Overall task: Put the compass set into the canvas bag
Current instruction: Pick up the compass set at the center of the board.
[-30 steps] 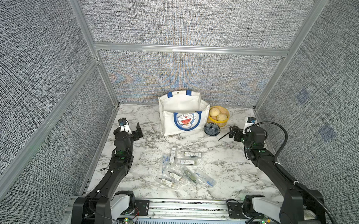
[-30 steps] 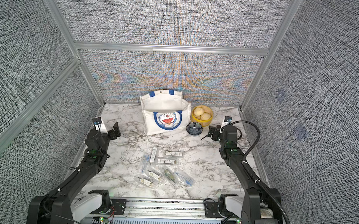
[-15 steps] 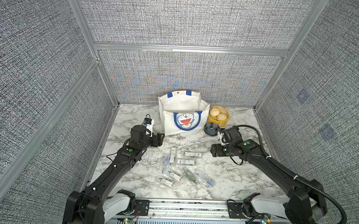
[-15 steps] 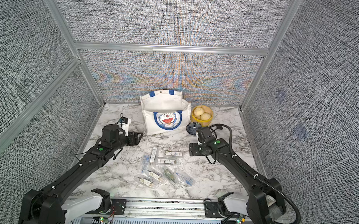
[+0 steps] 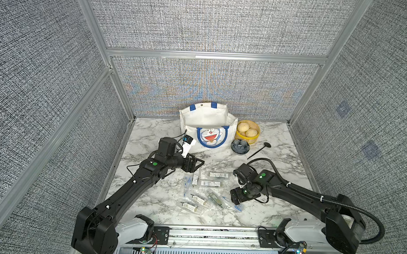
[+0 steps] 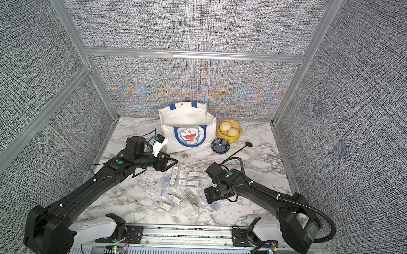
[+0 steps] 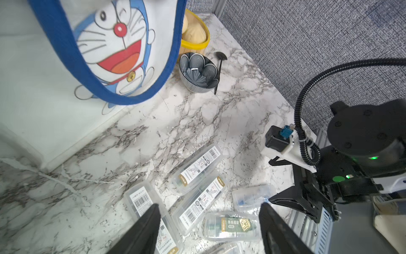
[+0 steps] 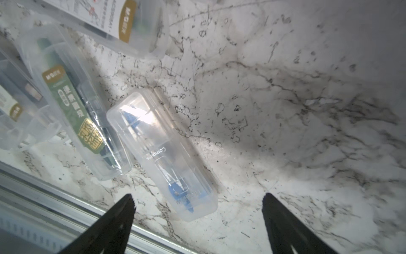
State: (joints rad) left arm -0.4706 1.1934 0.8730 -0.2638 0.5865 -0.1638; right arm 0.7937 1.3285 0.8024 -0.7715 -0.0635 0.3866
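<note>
Compass sets (image 5: pixel 216 175) lie before the canvas bag (image 5: pixel 207 123), basket (image 5: pixel 247 140) beside it.

Bare marble (image 5: pixel 151 135) left of canvas bag (image 5: pixel 207 122), bowl (image 5: pixel 240 146) (basket (image 5: pixel 246 139) behind) crowding its right

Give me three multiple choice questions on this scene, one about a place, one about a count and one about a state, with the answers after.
1. Where is the yellow steamer basket relative to the canvas bag?
A. Inside it. B. Beside it. C. On top of it.
2. How many buns show in the basket?
A. One. B. Two. C. Four.
3. How stand the jaws of the right gripper?
A. Shut on a bun. B. Shut, holding nothing. C. Open, above a clear compass case.
Answers: B, the basket stands next to the bag; B, two round buns lie in it; C, the right wrist view shows the jaws apart and the case lying free.
</note>
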